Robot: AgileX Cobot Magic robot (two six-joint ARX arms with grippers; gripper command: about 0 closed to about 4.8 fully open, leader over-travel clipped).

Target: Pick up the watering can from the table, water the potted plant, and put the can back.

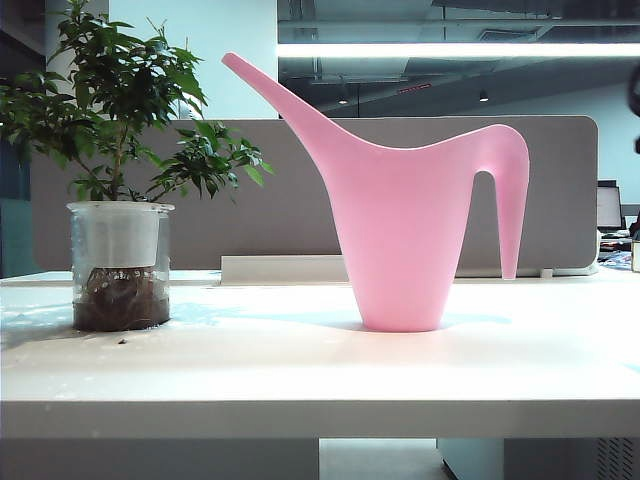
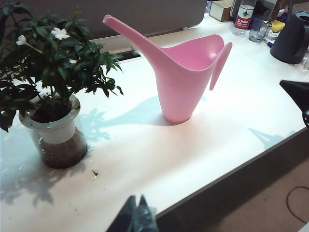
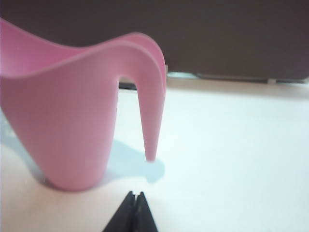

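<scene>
Handle side of the watering can (image 1: 400,215) faced the right gripper (image 3: 135,205), which sat low at the bottom centre of its own view, jaws pressed together and empty, short of the can standing on the table (image 1: 300,370). Spout aimed upper left toward the potted plant (image 1: 118,160). The left gripper (image 2: 136,212), also pinched closed, hung farther off

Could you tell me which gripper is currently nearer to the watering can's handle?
Right. The right gripper, fingers shut, hovers above the table just short of the watering can handle. The left gripper, also shut, hangs back beyond the table's front edge.
</scene>
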